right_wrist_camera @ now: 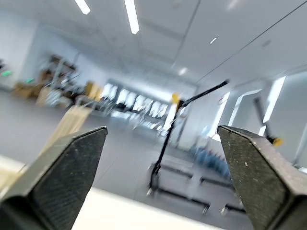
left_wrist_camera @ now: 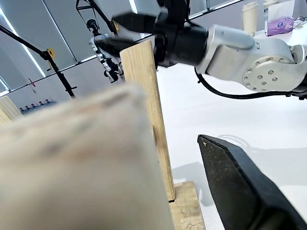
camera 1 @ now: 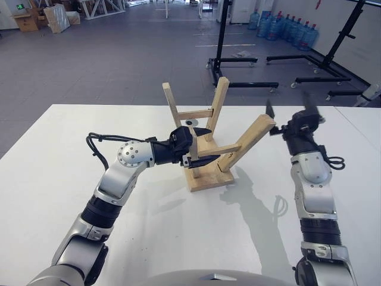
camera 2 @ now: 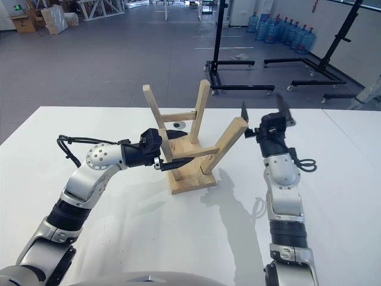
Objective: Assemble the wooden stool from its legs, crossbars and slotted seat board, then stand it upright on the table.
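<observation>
The wooden stool lies upside down, its seat board (camera 1: 208,177) flat on the white table (camera 1: 71,149) and its legs pointing up. Two far legs (camera 1: 217,107) are joined by a crossbar (camera 1: 194,114). A third leg (camera 1: 247,143) leans out to the right. My left gripper (camera 1: 207,144) is open, its fingers straddling the short near leg (camera 1: 194,156) by the lower crossbar (camera 1: 218,149). That leg is a close pale blur (left_wrist_camera: 86,163) beside one black finger (left_wrist_camera: 240,191). My right gripper (camera 1: 290,107) points upward, open and holding nothing, just right of the leaning leg's top.
A small round object (camera 1: 191,123) lies on the table behind the stool. A black cable (camera 1: 95,146) loops off my left forearm. Beyond the table's far edge stand black wheeled frames (camera 1: 244,59) and water bottles (camera 1: 292,27). Bare tabletop stretches left and front.
</observation>
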### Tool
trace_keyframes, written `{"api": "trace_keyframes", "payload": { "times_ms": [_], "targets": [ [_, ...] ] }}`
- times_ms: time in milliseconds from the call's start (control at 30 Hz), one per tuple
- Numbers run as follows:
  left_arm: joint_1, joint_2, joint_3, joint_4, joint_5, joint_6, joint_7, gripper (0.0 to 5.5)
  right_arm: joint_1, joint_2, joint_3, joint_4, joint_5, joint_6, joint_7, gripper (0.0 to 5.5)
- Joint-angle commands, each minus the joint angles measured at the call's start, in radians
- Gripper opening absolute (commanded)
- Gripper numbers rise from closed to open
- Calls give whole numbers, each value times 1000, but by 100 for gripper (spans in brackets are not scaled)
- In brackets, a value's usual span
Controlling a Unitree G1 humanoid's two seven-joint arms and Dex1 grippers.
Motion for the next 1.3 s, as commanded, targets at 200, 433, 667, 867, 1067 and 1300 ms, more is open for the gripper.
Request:
{"api": "trace_keyframes", "payload": {
  "times_ms": [200, 433, 667, 867, 1067, 1300],
  "targets": [
    [22, 5, -25, -6, 11, 40, -5, 365, -142, -5, 68, -227, -51, -58, 10, 425],
    [20, 8, -23, -10, 10, 45, -13, 365, -81, -67, 161, -229, -267, -137, 52, 425],
    [14, 2, -32, -13, 5, 56, -26, 365, 40, -167, 424, 4, -767, -170, 71, 425],
    [12, 6, -30, -13, 3, 62, -39, 365, 142, -99, 479, 117, -646, 48, 204, 425],
    [17, 2, -23, -5, 11, 55, -32, 365, 87, -67, 404, 52, -487, -72, 53, 425],
    [21, -2, -21, -2, 13, 51, -32, 365, -38, -124, 262, -33, -601, -273, -191, 425]
  ]
}}
